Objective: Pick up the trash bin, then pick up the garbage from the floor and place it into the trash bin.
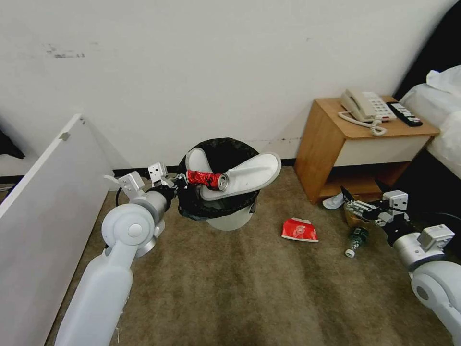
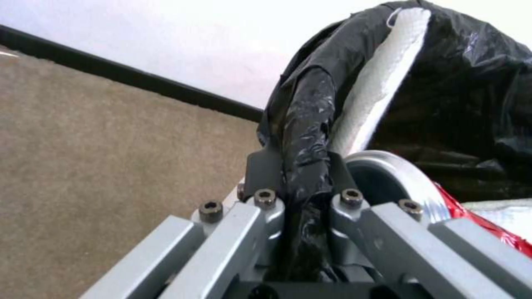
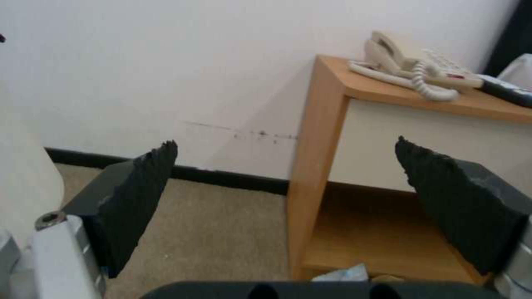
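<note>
Left hand (image 1: pixel 178 182): clamped on trash bin (image 1: pixel 218 185) rim, frame centre; keep it level.
Right hand (image 1: pixel 349 199): wide, lower right; drop squarely over clear bottle (image 1: pixel 356 240) on floor (image 1: pixel 230 288).

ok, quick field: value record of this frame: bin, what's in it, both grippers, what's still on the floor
trash bin: held off the carpet, tilted
left gripper: shut on the bin's bag-lined rim
in bin: two white slippers, crushed red can
right gripper: open, holding nothing, low by the nightstand
on floor: red paper cup, clear bottle, brown paper bag, pale-blue face mask
nightstand top: phone, remote
</note>
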